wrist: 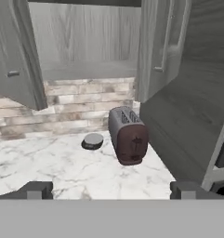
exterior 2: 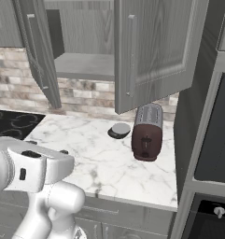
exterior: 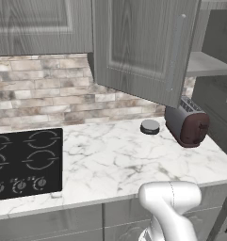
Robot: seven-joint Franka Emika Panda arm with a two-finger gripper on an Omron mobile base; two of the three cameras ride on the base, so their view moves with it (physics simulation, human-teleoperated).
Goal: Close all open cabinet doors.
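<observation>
We're in a home kitchen here: a white marble-look counter [exterior: 115, 155] runs under dark-grey wood-grain wall cabinets, two cabinet doors [exterior 2: 156, 51] standing open over a bare shelf [exterior 2: 86, 65]. Behind it a stone-tile backsplash [exterior: 44, 89], to the left a black cooktop [exterior: 25, 162] with knobs. A dark-red toaster [exterior 2: 146, 131] stands on the counter just beside a small round grey object [exterior 2: 119, 130], with grey base-cabinet fronts [exterior: 63, 226] below.

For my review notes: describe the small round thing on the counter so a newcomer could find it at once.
Start at the white marble counter under the two open cabinet doors. Near the brick backsplash stands a dark red toaster; right beside it, on the stove side, lies the low round grey disc. It is flat and small, unlike the tall toaster.
</observation>
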